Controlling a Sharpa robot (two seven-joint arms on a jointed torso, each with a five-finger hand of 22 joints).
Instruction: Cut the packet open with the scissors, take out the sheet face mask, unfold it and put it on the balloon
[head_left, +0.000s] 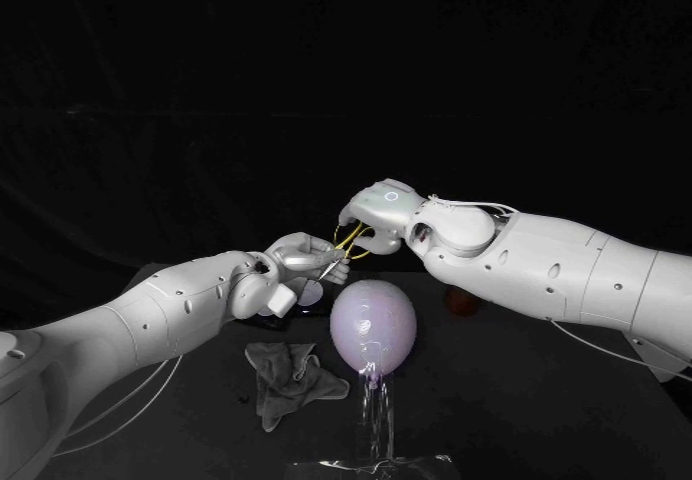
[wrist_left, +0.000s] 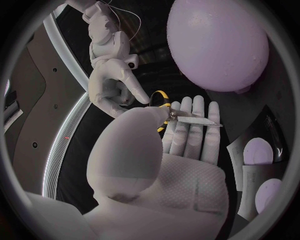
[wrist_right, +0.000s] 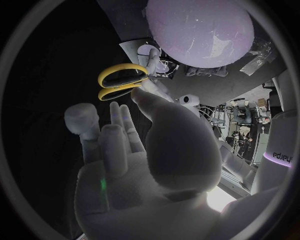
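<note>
Yellow-handled scissors (head_left: 351, 241) hang in the air between my two hands, above the balloon. My left hand (head_left: 303, 258) pinches them near the pivot, thumb over flat fingers; the blades (wrist_left: 195, 119) lie across its fingertips. My right hand (head_left: 378, 212) has its fingers apart, and one finger (wrist_left: 139, 93) touches a yellow handle loop (wrist_right: 122, 80). The pale purple balloon (head_left: 374, 322) stands upright on a clear stem just below the hands. A pale packet (head_left: 304, 297) lies under my left hand, partly hidden.
A crumpled grey cloth (head_left: 290, 378) lies on the black table left of the balloon. The balloon's clear stand base (head_left: 378, 466) sits at the table's front edge. A small reddish object (head_left: 462, 299) shows behind my right forearm.
</note>
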